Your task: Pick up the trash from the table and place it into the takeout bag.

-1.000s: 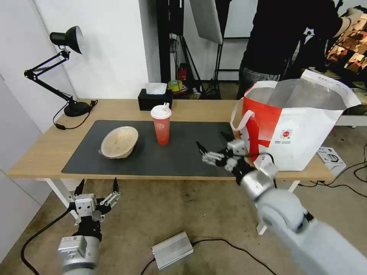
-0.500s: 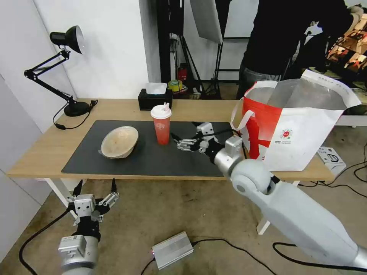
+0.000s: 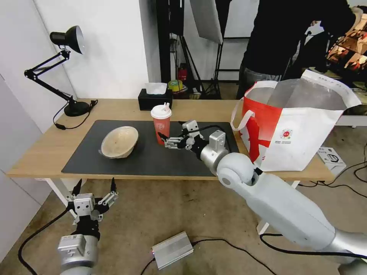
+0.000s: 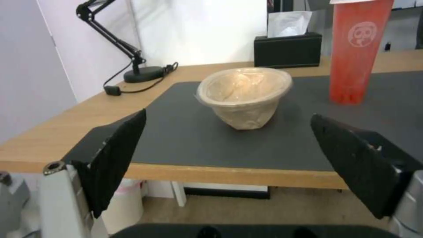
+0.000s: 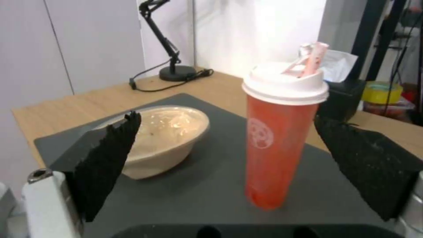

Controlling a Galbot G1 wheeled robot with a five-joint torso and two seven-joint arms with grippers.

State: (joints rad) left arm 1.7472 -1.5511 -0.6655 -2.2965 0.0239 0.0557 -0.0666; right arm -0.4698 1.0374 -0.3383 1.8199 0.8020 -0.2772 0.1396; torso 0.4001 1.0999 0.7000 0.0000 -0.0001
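— While the right gripper (image 3: 169,134) hovers over the dark mat (image 3: 153,160), how do its fingers stand?
— Spread wide, empty, just beside the red drink cup (image 3: 161,124); the cup stands upright between them in the right wrist view (image 5: 282,132).
— Remaining trash?
— One beige pulp bowl (image 3: 119,142), tilted, on the mat left of the cup.
— Takeout bag (image 3: 298,126)?
— Upright, mouth open, at the table's (image 3: 46,149) right end.
— Left gripper (image 3: 95,186)?
— Parked in front of the table's front edge, fingers spread, holding nothing.
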